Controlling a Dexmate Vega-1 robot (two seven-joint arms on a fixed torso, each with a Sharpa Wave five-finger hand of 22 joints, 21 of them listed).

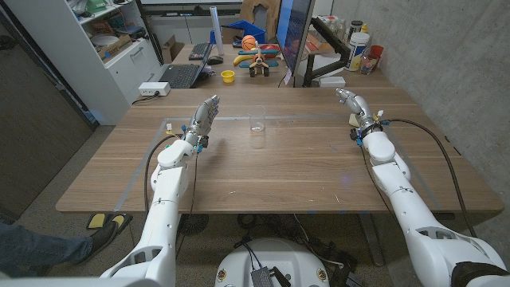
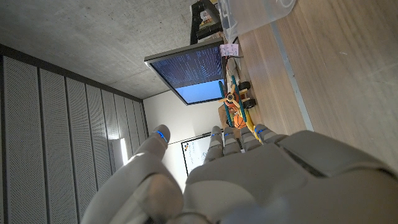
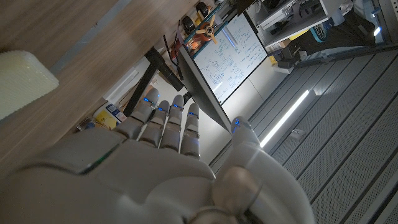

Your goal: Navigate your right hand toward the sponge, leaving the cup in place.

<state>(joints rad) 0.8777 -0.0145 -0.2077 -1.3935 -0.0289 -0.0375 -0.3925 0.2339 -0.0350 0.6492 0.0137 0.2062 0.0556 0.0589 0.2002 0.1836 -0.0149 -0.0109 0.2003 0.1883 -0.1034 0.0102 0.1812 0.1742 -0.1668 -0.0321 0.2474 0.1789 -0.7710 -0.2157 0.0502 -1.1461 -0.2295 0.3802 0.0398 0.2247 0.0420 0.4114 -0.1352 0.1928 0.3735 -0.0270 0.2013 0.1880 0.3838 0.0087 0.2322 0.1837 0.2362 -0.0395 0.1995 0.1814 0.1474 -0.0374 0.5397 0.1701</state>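
Observation:
A clear cup stands upright near the table's far middle; its clear wall also shows in the left wrist view. A pale sponge lies on the wood close beside my right hand. In the head view my right hand is over the table's far right, fingers stretched out and holding nothing, well to the right of the cup. My left hand stands left of the cup, fingers straight and apart from it, also holding nothing.
Behind the table stand a monitor, colourful toys, a small yellow bowl, a laptop and bottles. A taped outline marks the wood. A person's shoe shows at the lower left.

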